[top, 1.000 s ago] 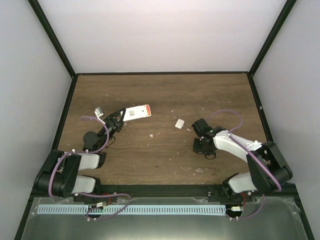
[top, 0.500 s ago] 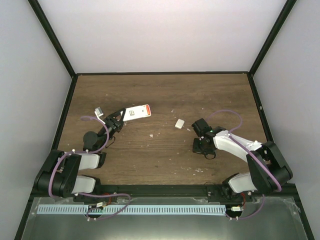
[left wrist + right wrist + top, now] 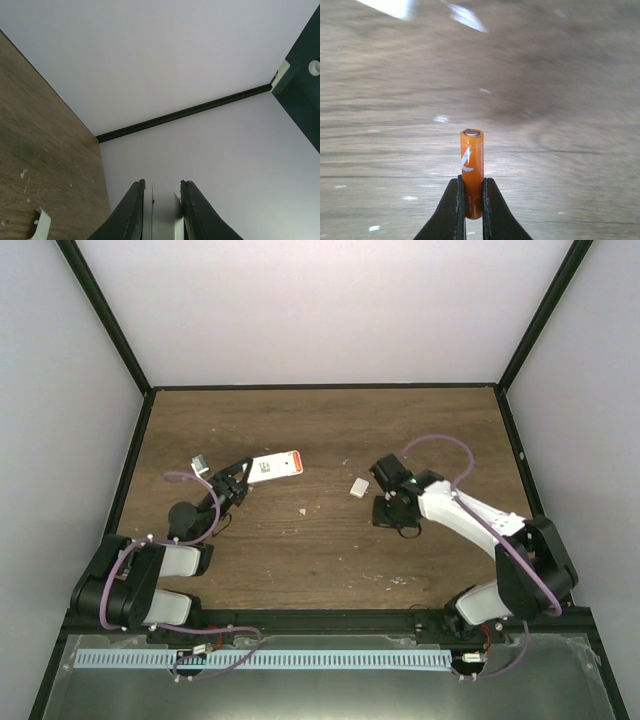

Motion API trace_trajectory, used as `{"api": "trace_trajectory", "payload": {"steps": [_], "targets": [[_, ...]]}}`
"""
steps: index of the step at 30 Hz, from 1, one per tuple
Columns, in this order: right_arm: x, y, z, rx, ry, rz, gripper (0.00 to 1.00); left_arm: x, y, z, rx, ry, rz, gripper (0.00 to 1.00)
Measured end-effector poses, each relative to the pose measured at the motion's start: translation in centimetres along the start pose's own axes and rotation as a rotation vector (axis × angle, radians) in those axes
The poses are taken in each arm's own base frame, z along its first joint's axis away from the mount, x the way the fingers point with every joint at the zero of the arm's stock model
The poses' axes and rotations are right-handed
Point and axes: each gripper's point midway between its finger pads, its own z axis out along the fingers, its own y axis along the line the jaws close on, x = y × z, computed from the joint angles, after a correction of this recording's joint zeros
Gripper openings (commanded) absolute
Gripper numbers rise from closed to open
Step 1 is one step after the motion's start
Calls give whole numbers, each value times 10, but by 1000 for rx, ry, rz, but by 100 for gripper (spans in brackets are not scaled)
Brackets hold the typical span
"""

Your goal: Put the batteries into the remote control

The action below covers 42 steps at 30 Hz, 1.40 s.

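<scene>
My left gripper is shut on the left end of the white remote control, whose red-orange patch points right. In the left wrist view the remote sits edge-on between the two dark fingers, and the gripper points at the back wall. My right gripper is shut on one orange battery, which stands up out of the jaws with its metal tip facing the camera, above the wooden table. The gripper pinches its lower end. The second battery is out of view.
A small plain white square piece lies on the table just left of my right gripper; it also shows in the left wrist view. Small white flecks are scattered on the wood. Black frame posts and white walls enclose the table.
My right arm has swung left and farther from its base with the battery, ending close to the white square piece. My left arm and the remote have not moved.
</scene>
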Motion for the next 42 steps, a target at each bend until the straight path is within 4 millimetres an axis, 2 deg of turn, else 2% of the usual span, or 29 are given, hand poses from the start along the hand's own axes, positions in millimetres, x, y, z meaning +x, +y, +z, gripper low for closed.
{"api": "trace_trajectory", "payload": {"steps": [3, 8, 12, 15, 20, 25, 34, 42], "targets": [[-22, 44, -24, -54, -24, -69, 1, 2, 1, 1, -3, 5, -3, 0], [-68, 129, -87, -208, -116, -168, 1, 7, 3, 0, -8, 12, -12, 0], [-87, 153, -131, -276, -163, -194, 1, 7, 2, -4, -8, 2, -12, 0], [-92, 161, -150, -304, -169, -212, 1, 7, -3, -5, 2, -4, -6, 0], [-81, 178, -152, -344, -105, -249, 1, 8, -9, -6, 11, -3, 0, 0], [-69, 196, -148, -375, -44, -284, 1, 13, -3, -5, -17, 3, -16, 0], [-60, 221, -167, -467, -21, -322, 1, 26, 6, -2, -54, 17, -42, 0], [-50, 221, -142, -426, 74, -320, 1, 23, 6, -2, -56, -1, -42, 0]]}}
